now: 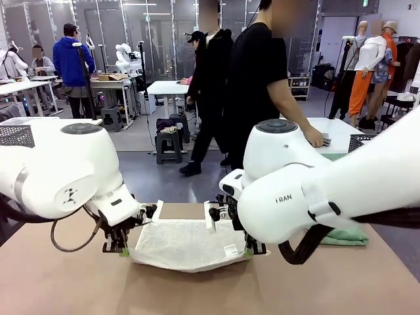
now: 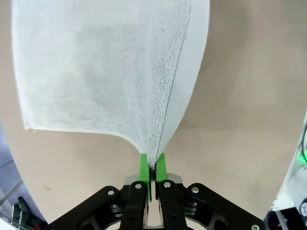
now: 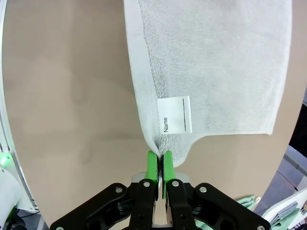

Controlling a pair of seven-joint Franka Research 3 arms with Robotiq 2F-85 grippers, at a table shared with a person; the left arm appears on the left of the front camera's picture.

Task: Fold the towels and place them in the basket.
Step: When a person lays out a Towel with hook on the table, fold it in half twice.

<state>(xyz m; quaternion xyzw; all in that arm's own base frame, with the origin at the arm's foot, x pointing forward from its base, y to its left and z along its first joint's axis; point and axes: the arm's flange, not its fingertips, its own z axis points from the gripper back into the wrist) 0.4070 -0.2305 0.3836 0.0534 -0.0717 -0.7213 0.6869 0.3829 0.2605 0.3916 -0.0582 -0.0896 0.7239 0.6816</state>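
Cream-white towel (image 1: 187, 246): on the tan table (image 1: 59, 282), pinched at both near corners.
Left end effector (image 1: 123, 250): clenched on the left corner.
Right end effector (image 1: 248, 251): clenched on the corner beside the name tag (image 3: 174, 114).
Mint towel (image 1: 346, 236): mostly hidden behind the right arm (image 1: 367, 190).

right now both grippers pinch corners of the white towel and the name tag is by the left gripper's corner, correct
One detail is wrong: the name tag sits at the corner held by the right gripper, not the left gripper; the right wrist view shows it. Both grippers do pinch corners of the white towel.
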